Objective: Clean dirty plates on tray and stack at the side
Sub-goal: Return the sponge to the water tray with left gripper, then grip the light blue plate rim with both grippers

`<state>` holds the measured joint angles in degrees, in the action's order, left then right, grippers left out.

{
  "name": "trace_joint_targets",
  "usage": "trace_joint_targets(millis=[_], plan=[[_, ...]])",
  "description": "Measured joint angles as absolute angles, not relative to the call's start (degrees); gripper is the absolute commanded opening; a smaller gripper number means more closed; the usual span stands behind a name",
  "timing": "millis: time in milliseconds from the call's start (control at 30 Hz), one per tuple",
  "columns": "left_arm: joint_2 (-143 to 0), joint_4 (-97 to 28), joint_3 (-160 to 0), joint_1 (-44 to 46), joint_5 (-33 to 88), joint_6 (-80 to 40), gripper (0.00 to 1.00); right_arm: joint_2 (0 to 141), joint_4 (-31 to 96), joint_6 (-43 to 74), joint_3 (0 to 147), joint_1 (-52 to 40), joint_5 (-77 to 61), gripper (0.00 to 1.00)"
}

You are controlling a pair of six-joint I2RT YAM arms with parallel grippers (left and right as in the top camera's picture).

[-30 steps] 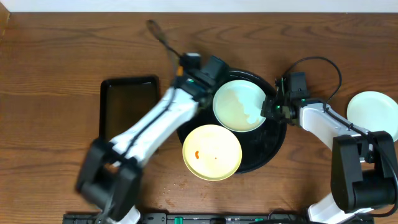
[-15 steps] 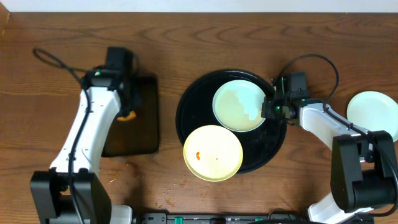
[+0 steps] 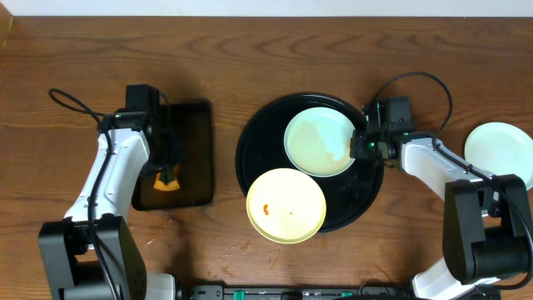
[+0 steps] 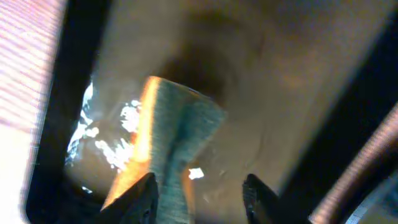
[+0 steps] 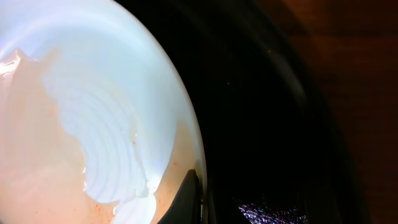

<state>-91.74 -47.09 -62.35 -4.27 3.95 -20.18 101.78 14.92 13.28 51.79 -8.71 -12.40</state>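
Observation:
The round black tray [image 3: 254, 137] holds a mint-blue plate [image 3: 316, 137] with a pale smeared film and a pale yellow plate [image 3: 287, 208] with a small orange smear. The yellow plate overhangs the tray's front rim. A second mint-blue plate [image 3: 497, 147] lies on the table at the far right. My right gripper [image 3: 360, 147] is shut on the right rim of the mint-blue plate [image 5: 106, 118] on the tray; one finger [image 5: 189, 196] lies on the rim. My left gripper [image 3: 166, 165] is open over the rectangular tray, its fingers [image 4: 200, 196] apart beside an orange sponge [image 4: 177, 140].
The small rectangular black tray [image 3: 196, 142] lies left of the round tray, with the orange sponge [image 3: 168, 179] on it. Crumbs dot the table near the front edge [image 3: 237, 247]. The back wall edge runs along the top.
My left arm swung from the round tray over to the rectangular tray with the sponge; the sponge now lies on that tray between open fingers. My right arm has not moved.

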Motion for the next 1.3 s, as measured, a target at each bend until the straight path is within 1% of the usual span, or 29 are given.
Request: trace_joint_targets(millis=[100,200,233,300,400,500,667,833,967,1067,1200,1233,1300], plan=[[-91.72,-46.76,-62.92,-3.99,9.23,-19.68,0.51,101.95,14.24,11.62,51.79,-8.71,-13.39,0.01],[-91.64,-43.68,-63.61,-2.48,14.09,-19.49,0.53,102.28,13.34,9.67,51.70,-8.71,-15.07,0.01],[-91.59,-42.26,-63.75,-1.50,15.62,-19.44,0.57,102.39,13.17,9.28,51.68,-8.71,-15.53,0.01],[-91.44,-39.55,-63.81,1.10,17.56,-19.27,0.61,102.43,13.15,8.64,51.68,-8.71,-16.10,0.01],[-91.39,-36.75,-63.88,5.54,18.02,-19.44,0.59,102.52,13.08,8.27,51.66,-8.71,-16.69,0.01],[-91.39,-36.73,-63.90,9.78,15.51,-19.42,0.59,102.54,13.52,8.03,51.66,-8.71,-17.08,0.01],[-91.39,-36.95,-63.90,11.14,12.03,-19.53,0.59,102.54,13.87,7.99,51.66,-8.71,-17.39,0.01],[-91.39,-31.66,-63.92,12.75,15.68,-19.68,0.60,102.54,13.61,7.94,51.66,-8.71,-17.58,0.01],[-91.66,-26.59,-63.92,17.69,17.02,-19.66,0.59,102.76,12.47,7.51,51.44,-8.71,-19.20,0.01],[-93.56,-23.64,-63.92,20.60,17.08,-19.75,0.50,102.76,12.47,7.22,51.24,-8.71,-20.25,0.01],[-99.55,-21.06,-63.92,22.39,17.30,-20.67,0.42,102.76,12.62,7.11,51.16,-8.71,-21.08,0.01],[-101.10,-20.47,-63.92,22.61,17.32,-20.88,0.40,102.76,12.64,7.11,51.16,-8.73,-21.15,0.01],[-104.86,-19.86,-63.90,22.92,18.06,-21.34,0.39,102.76,12.67,7.09,51.16,-8.71,-21.26,0.01]])
